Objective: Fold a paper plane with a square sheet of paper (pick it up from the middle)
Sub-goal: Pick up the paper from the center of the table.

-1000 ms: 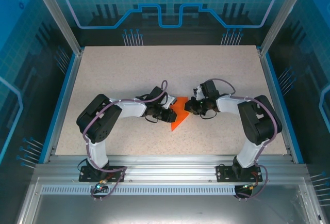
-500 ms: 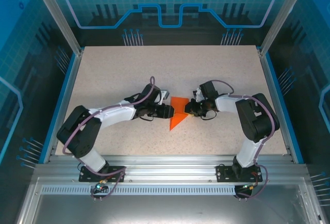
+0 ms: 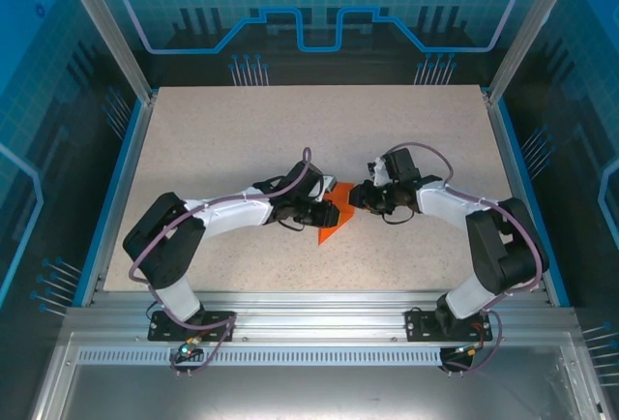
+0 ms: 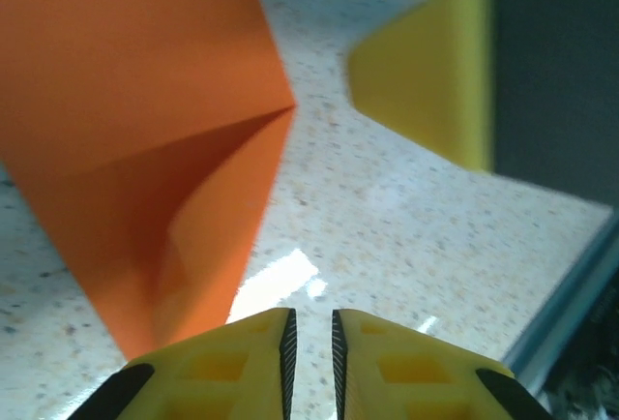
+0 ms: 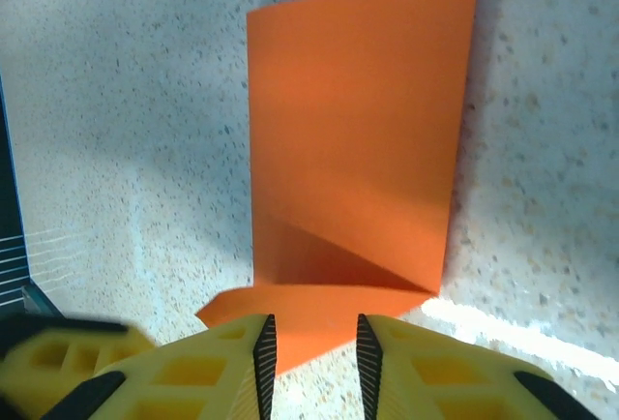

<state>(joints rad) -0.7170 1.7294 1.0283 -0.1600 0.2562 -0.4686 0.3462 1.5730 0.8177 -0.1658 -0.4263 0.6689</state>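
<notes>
- Since half a second ago, the left elbow has been drawn in and the right elbow swung outward.
- The folded sheet of paper point(image 3: 333, 227) is laid on the counter point(image 3: 242, 130), between both hands.
- The left hand point(image 4: 309, 315) is kept almost closed beside the paper, and nothing is gripped.
- The right hand point(image 5: 311, 321) is held narrowly apart, and a paper corner is seen between its fingers.

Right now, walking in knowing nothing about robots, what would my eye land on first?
The bright orange paper, creased into a pointed shape, lies at the middle of the speckled table. Next you would notice the two white arms bent inward toward it, with the left end effector and the right end effector facing each other across it.
</notes>
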